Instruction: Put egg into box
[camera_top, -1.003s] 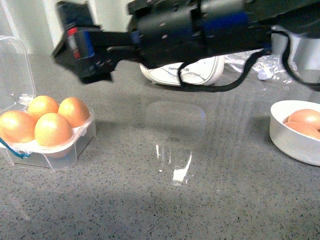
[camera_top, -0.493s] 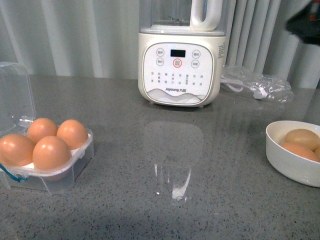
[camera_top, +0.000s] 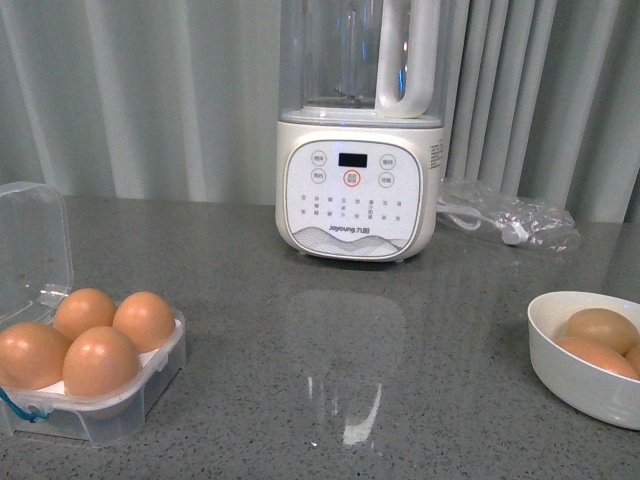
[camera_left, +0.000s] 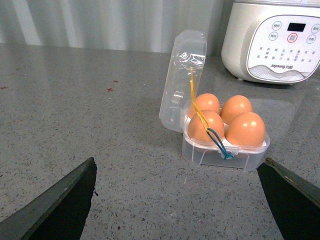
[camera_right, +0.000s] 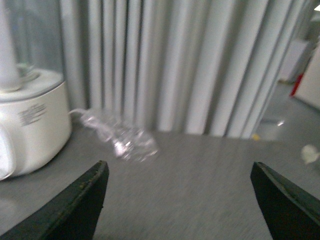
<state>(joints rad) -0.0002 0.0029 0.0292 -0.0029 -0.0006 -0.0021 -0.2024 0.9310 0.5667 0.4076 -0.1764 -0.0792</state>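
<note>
The clear box (camera_top: 120, 415) stands at the table's left, lid (camera_top: 30, 240) open and upright. All its cells hold orange-brown eggs; the nearest egg (camera_top: 100, 362) sits at the front. In the left wrist view the box (camera_left: 220, 159) shows with its eggs (camera_left: 246, 129) and a teal cord (camera_left: 218, 144) across the front. My left gripper (camera_left: 177, 200) is open and empty, a little short of the box. My right gripper (camera_right: 180, 205) is open and empty above bare table. Neither arm shows in the front view.
A round white bowl (camera_top: 570, 375) with more eggs (camera_top: 598, 328) stands at the right edge. A white blender (camera_top: 350, 190) stands at the back middle, with a crumpled clear plastic bag (camera_top: 510, 222) to its right. Grey curtains hang behind the table.
The dark arm that crossed the top of the front view has withdrawn to the right and out of view. The blender now shows unblocked, its top cut off by the view's edge.
</note>
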